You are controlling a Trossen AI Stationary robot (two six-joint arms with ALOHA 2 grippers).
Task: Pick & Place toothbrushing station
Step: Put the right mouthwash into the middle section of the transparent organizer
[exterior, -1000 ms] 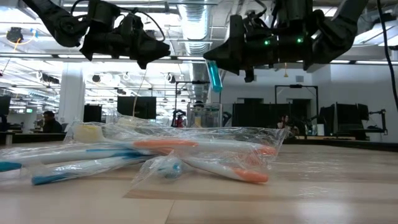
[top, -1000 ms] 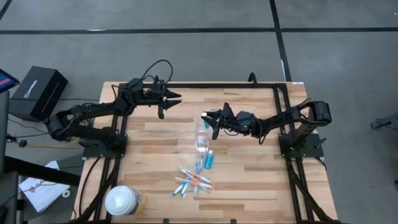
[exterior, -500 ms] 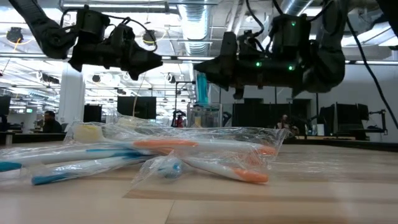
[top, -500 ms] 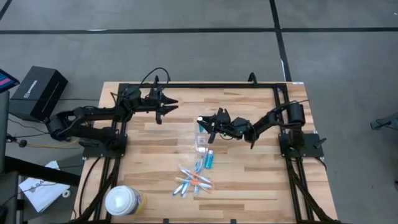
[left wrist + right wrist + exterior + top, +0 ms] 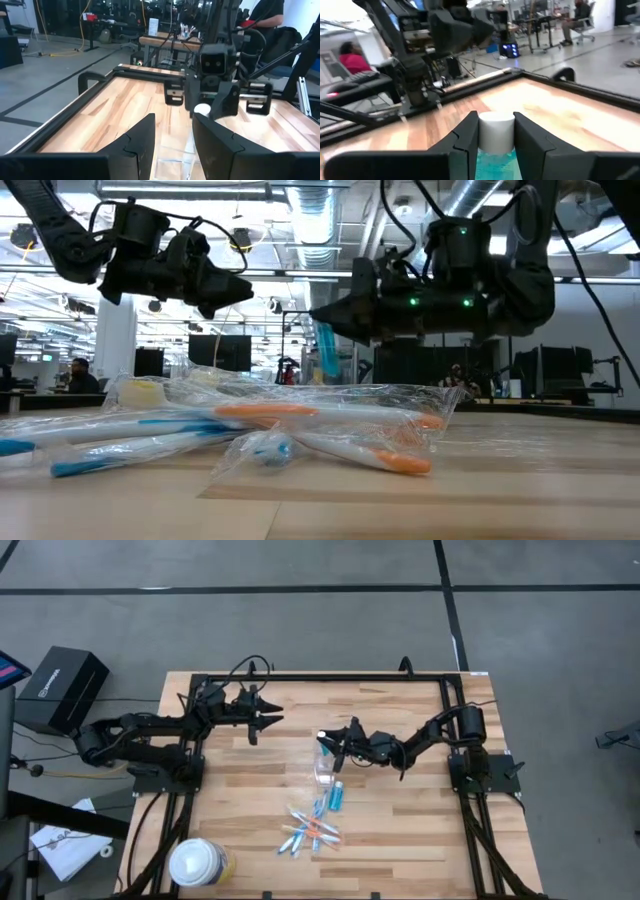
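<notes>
High view: a light wooden slatted table (image 5: 400,830) with a black frame is being shown from above, with two dark arms reaching in toward its middle. The right gripper (image 5: 330,743) is being held just above a small clear plastic cup (image 5: 324,768) standing near the table's centre, and its two dark fingers are clamped on a small blue tube with a white cap (image 5: 495,142), gripped close under the cap. In the low view this tube (image 5: 326,349) is hanging cap-up and nearly upright in the air over the cup; judged from that posture, it is being lined up to be lowered into the cup, which is probably why it is being carried vertically. A second small blue tube (image 5: 338,796) is lying flat on the wood just beside the cup, apparently not yet collected. Nearer the front edge, several slim blue, white and orange toothbrushes in crinkled clear wrapping (image 5: 310,831) are lying in a loose heap, reaching almost to the cup, presumably waiting their turn. The left gripper (image 5: 272,720) is being held in the air over the table's left rear part, its fingers standing apart with nothing between them, seemingly waiting clear of the working arm. A large round white-topped yellowish container (image 5: 196,863) is standing at the front left corner.
</notes>
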